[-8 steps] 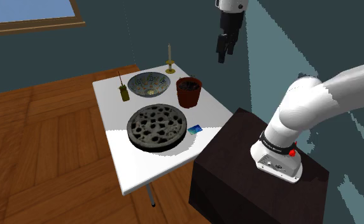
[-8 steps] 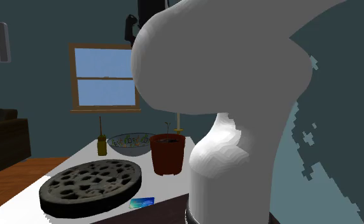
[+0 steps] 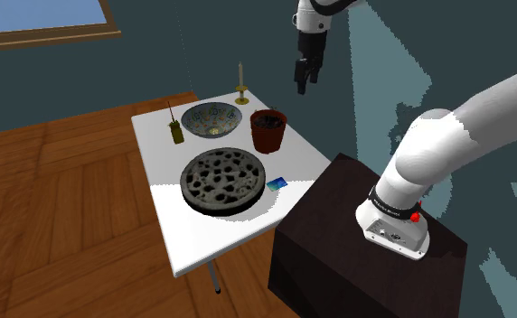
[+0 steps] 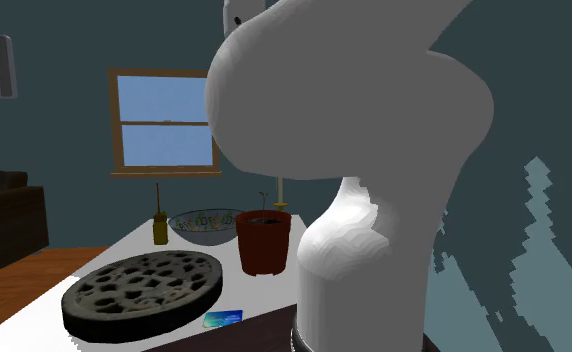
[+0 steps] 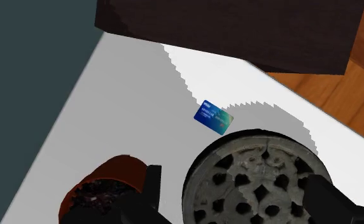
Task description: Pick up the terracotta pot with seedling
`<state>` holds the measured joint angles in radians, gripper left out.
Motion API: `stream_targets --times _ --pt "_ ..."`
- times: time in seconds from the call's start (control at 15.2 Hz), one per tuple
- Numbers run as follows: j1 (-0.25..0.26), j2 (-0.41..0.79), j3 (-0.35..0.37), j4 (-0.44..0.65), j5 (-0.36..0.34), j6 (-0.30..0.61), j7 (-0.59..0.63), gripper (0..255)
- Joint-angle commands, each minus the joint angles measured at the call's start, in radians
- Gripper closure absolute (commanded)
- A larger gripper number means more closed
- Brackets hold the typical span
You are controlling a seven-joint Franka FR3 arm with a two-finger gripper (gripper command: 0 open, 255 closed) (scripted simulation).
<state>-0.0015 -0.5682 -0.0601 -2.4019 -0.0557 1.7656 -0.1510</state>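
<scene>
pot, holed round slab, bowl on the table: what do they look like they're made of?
Reddish-brown flowerpot: looks like unglazed terracotta, with a matte, even red-brown wall and no shine.
Dark grey round holed slab: rough, mottled surface, like stone or cast metal; the look leaves it open.
Patterned bowl: probably glazed ceramic, judging by the painted blue-green motifs on a pale ground.

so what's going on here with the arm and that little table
A white robot arm is after the reddish-brown pot, which stands upright and untouched on the white table. The tool hangs high above the table's far side, open and holding nothing. On the table with the pot are a patterned bowl, a dark round disc full of holes and a small blue card. The grasp has not yet begun.
</scene>
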Motion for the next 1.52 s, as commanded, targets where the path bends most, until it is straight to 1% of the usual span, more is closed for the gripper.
stream_targets --times 0.0,0.33,0.73,0.99,1.25,1.32,1.45 --pt "-0.003 0.072 -0.013 0.015 -0.005 0.054 -0.014 0" --pt "-0.015 0.258 -0.053 0.078 -0.014 0.164 -0.065 0" --pt "-0.031 0.492 -0.091 0.197 -0.001 0.263 -0.130 0" --pt "-0.045 0.651 -0.107 0.302 0.019 0.307 -0.175 0" --pt "-0.065 0.811 -0.114 0.427 0.044 0.330 -0.216 0" --pt "-0.069 0.832 -0.114 0.445 0.047 0.332 -0.221 0" --pt "-0.070 0.846 -0.113 0.435 0.050 0.355 -0.222 0"
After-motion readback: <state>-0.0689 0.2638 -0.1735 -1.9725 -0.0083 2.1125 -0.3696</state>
